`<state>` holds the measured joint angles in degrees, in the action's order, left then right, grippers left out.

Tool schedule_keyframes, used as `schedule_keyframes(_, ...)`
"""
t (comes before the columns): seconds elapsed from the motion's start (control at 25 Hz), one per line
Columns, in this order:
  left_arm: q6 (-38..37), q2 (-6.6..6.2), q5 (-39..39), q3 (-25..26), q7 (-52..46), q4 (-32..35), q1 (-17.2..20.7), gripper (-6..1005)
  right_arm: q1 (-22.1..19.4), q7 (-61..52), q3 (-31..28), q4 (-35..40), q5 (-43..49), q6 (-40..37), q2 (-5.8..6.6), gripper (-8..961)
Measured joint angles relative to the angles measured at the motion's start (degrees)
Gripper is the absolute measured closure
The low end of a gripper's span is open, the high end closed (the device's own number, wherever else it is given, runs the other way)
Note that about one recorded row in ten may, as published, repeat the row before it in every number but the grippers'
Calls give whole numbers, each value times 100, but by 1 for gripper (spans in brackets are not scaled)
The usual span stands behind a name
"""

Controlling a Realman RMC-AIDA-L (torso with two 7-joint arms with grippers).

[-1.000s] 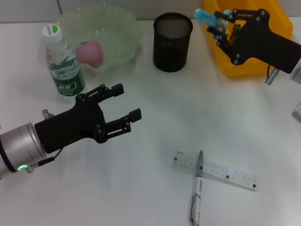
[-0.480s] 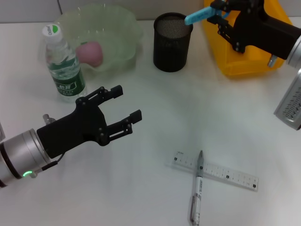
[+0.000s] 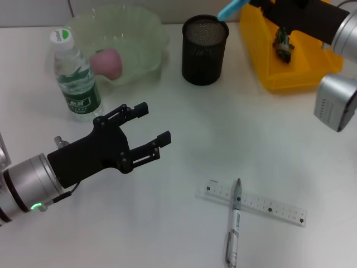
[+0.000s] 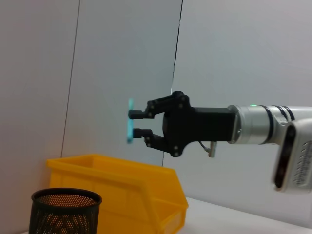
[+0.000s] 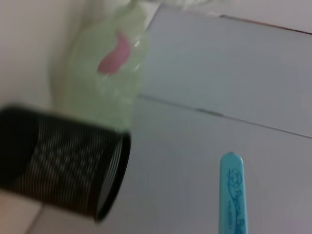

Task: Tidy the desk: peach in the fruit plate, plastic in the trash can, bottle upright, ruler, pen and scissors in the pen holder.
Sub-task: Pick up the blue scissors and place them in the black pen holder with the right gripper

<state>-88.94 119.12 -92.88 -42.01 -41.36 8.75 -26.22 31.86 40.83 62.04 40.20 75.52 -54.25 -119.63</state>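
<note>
My right gripper is at the back, shut on the light-blue scissors, whose tip hangs over the rim of the black mesh pen holder. The left wrist view shows this right gripper pinching the scissors high above the holder. My left gripper hovers open over the table's left, holding nothing. The bottle stands upright beside the fruit plate, which holds the pink peach. Ruler and pen lie crossed at the front. Plastic lies in the yellow trash can.
The yellow trash can stands just right of the pen holder, under my right arm. In the right wrist view the scissors point past the holder's rim, with the fruit plate and peach beyond. A wall rises behind the table.
My right gripper has carried the scissors from over the yellow trash can leftward and back, to above the pen holder. The left gripper has drifted only slightly.
</note>
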Motion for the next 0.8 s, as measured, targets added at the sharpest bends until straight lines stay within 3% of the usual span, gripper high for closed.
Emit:
schedule_keyframes(0.32, 20, 6, 131, 0, 291, -134, -22, 197, 89, 1172, 706, 157, -325, 1002, 1, 718)
schedule_keyframes(0.48, 28, 6, 137, 0, 300, -167, -26, 197, 173, 1698, 1345, 207, -328, 1926, -5, 718)
schedule_keyframes(0.8, 35, 6, 140, 0, 447, -279, -30, 197, 232, 1876, 1743, 373, -328, 2424, -15, 719)
